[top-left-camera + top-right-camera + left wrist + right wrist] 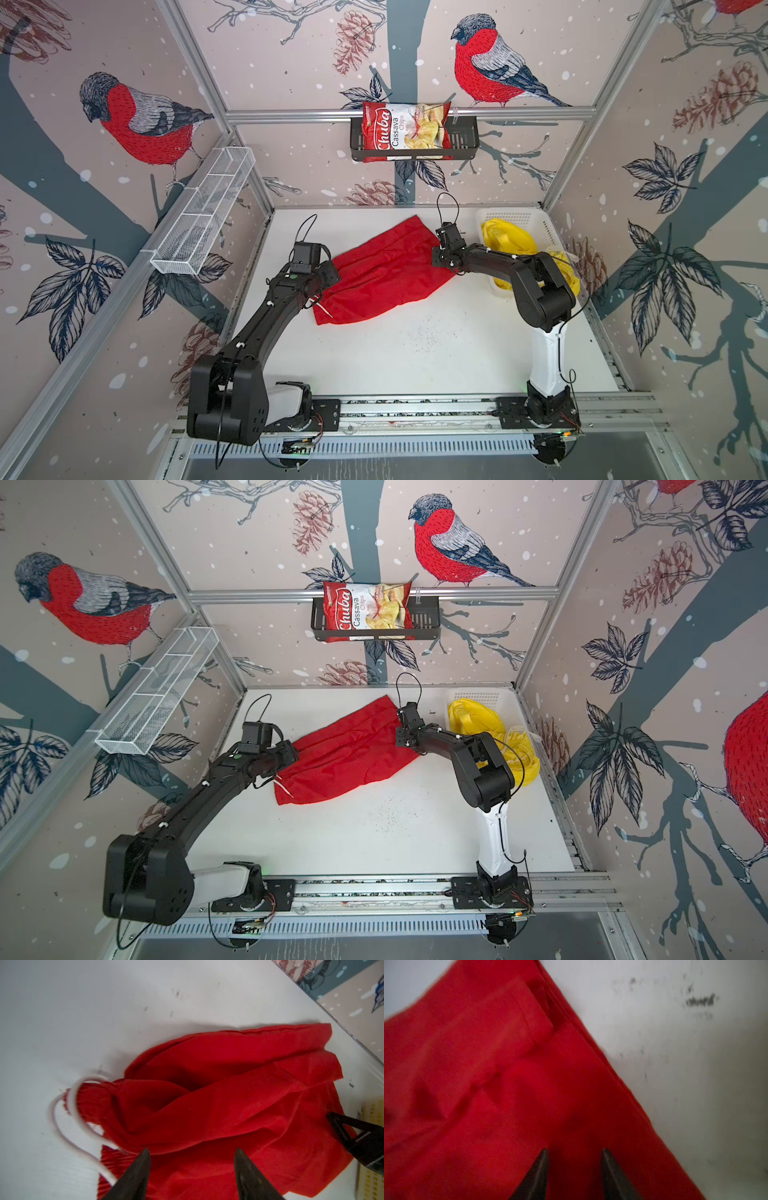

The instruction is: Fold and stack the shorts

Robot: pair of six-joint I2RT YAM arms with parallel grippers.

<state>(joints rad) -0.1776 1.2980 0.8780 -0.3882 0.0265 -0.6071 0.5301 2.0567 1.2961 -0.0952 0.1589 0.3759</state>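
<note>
Both top views show yellow shorts [500,239] in the white basket [486,698]; left hand [192,1155] and right hand [575,1155] gape over red shorts [228,1088].

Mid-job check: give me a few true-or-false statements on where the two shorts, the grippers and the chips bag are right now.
1. The red shorts lie on the table, stretching from the left gripper to the right gripper. True.
2. The yellow shorts are stacked on the red pair. False: they sit in the white basket, partly hanging over its rim.
3. Both grippers have their jaws apart over red fabric. True.
4. The chips bag lies on the table. False: it is in the black wall basket.
5. A white drawstring shows at the left gripper's end of the red shorts. True.
</note>
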